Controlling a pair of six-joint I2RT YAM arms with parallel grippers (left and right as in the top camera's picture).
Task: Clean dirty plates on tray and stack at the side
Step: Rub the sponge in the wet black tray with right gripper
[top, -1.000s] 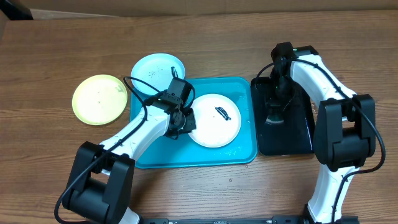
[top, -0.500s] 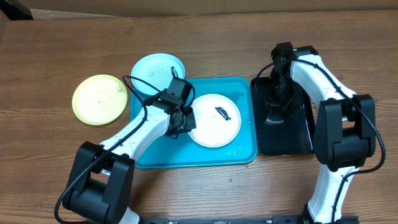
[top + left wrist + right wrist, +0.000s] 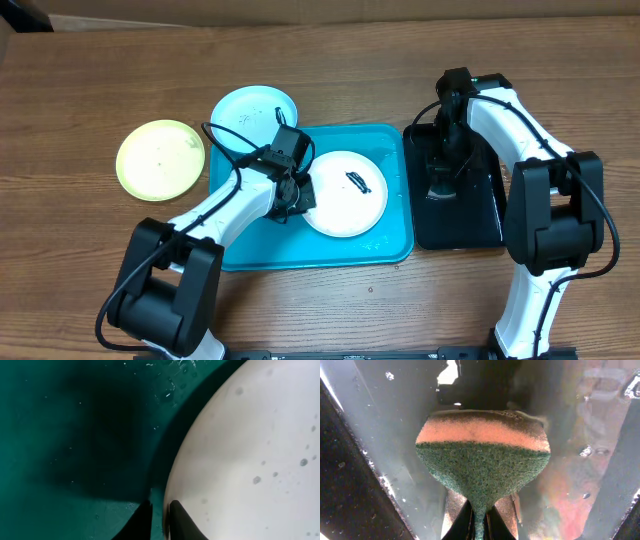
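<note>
A white plate (image 3: 345,192) with a dark smear (image 3: 358,180) lies in the turquoise tray (image 3: 390,245). My left gripper (image 3: 296,195) is at the plate's left edge. In the left wrist view its tips (image 3: 161,510) straddle the rim of the white plate (image 3: 250,460), one over the wet tray floor (image 3: 75,435) and one over the plate, not yet closed on the rim. The light blue plate (image 3: 250,112) and the yellow-green plate (image 3: 160,158) lie on the table beyond the tray's left side. My right gripper (image 3: 441,180) is shut on a green-and-orange sponge (image 3: 482,455).
A glossy black tray (image 3: 480,215) sits right of the turquoise one, and the right gripper (image 3: 479,517) holds the sponge down inside it, over its wet floor (image 3: 375,420). Water droplets dot the white plate and the tray floor. Bare wooden table surrounds both trays.
My left jaws have narrowed around the white plate's rim. The left arm's base link has shifted slightly. The right arm and the plates have not moved.
</note>
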